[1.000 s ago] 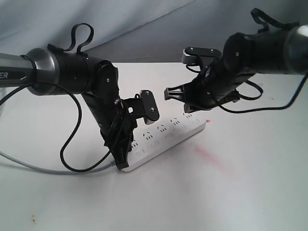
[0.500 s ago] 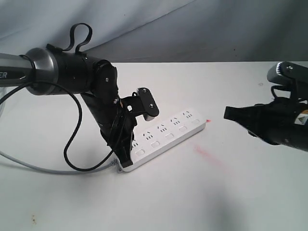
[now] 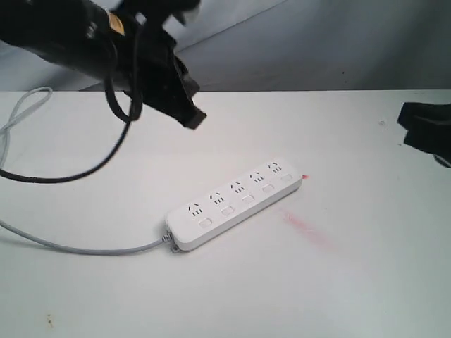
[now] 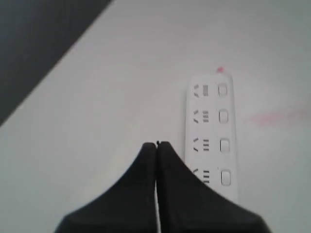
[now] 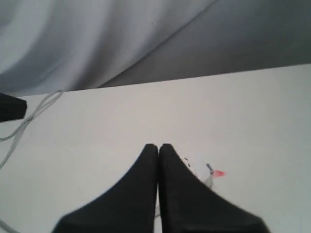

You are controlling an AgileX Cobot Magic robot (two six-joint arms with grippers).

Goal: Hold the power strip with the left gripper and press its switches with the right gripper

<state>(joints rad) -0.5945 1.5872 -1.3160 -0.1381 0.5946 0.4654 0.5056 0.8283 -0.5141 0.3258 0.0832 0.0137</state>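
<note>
The white power strip [image 3: 236, 203] lies alone on the white table, its grey cord [image 3: 84, 246] trailing off to the left. Nothing touches it. My left gripper [image 3: 192, 118] hangs high at the upper left, well above the strip. In the left wrist view the left gripper [image 4: 156, 144] is shut with nothing in it, and the power strip [image 4: 211, 136] runs beside its tip. My right gripper [image 3: 423, 130] sits at the far right edge, away from the strip. In its wrist view the right gripper [image 5: 158, 145] is shut and empty, with the power strip [image 5: 197, 170] end peeking past it.
A red smear [image 3: 304, 229] marks the table just right of the strip, with a small red mark [image 3: 305, 177] at the strip's far end. A black cable [image 3: 77, 165] loops under the left arm. A grey backdrop [image 3: 317, 42] rises behind the table.
The left gripper has risen from the strip's cord end to the upper left. The right arm has drawn further back to the right edge. The strip stays put.
</note>
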